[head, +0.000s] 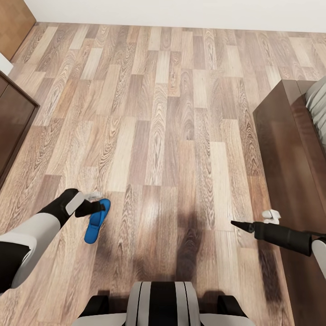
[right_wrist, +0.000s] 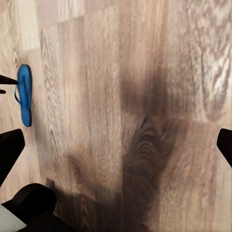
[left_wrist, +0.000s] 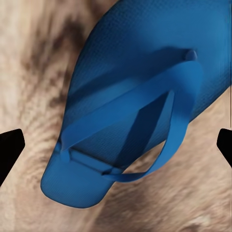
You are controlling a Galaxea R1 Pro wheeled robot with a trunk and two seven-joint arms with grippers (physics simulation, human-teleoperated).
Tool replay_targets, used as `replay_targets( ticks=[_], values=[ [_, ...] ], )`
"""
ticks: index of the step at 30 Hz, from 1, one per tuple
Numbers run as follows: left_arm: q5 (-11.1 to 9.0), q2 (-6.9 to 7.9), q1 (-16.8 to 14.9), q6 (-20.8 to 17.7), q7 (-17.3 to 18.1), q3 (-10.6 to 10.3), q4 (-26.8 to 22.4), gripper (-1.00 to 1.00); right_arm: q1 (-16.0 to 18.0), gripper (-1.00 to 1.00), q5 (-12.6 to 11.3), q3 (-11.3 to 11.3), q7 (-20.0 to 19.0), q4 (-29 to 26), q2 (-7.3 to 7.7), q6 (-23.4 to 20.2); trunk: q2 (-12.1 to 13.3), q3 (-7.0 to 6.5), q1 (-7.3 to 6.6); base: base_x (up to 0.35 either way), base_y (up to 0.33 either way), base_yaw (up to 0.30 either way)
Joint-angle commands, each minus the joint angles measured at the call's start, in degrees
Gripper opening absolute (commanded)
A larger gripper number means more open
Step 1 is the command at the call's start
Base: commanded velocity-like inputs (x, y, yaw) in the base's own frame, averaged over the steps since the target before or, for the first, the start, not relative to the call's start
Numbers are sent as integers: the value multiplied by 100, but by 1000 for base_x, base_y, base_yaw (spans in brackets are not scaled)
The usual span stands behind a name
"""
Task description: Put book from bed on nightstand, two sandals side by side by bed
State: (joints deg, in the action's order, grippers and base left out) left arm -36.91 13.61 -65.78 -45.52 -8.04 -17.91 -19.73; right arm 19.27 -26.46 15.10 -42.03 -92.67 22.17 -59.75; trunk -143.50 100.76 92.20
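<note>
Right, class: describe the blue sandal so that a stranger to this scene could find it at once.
Start with the wood-plank floor between the dark cabinet at one side and the bed's dark frame at the other. Near the robot's base, under the left pincer, lies the sandal. It is the lone bright blue thing on brown boards, with a Y-shaped strap.

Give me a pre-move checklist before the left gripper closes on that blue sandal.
1. Sandal located: ok, it lies flat on the wood floor, strap side up.
2. Left gripper lined up: ok, it sits over the sandal, and in the left wrist view the sandal lies between the finger tips.
3. Left jaws spread: ok, the tips stand wide at both sides of the sandal.
4. Contact with the sandal: cannot tell.
5. Right gripper out of the way: ok, it hangs over bare floor near the bed frame, far from the sandal.
6. Second sandal's place known: cannot tell.
</note>
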Motion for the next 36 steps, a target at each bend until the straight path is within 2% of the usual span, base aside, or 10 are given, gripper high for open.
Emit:
replay_targets(
  ticks=[1,8,10,18,22,26,33,36],
  values=[
    [-61,4,-5,-18,-42,-38,-14,100,-1,100,27,23,-129,-2,17,-25,-1,3,-1,0,0,0],
    [-66,3,-32,-18,-26,-37,-31,100,-22,100,27,138,-419,-4,140,-25,-1,3,-1,0,0,0],
    [-67,1,-59,-18,-25,-39,-55,100,-27,100,27,231,-534,-4,207,-25,-1,3,-1,0,0,0],
    [-72,-51,-177,-23,-39,-58,-113,100,-34,100,27,453,-735,-2,283,-25,-1,3,-1,0,0,0],
    [-75,-80,-261,-28,-51,-78,-125,100,-35,100,27,496,-774,-1,291,-25,-1,3,-1,0,0,0],
    [-63,-106,-327,-31,-56,-149,-132,100,-36,100,27,524,-798,-2,296,-25,-1,3,-1,0,0,0],
    [35,-173,-410,-28,-65,-436,-141,100,-37,100,27,547,-827,-1,290,-25,-1,3,-1,0,0,0],
    [49,-184,-419,-28,-70,-474,-142,100,-37,100,27,543,-830,-2,284,-25,-1,3,-1,0,0,0]
  ],
)
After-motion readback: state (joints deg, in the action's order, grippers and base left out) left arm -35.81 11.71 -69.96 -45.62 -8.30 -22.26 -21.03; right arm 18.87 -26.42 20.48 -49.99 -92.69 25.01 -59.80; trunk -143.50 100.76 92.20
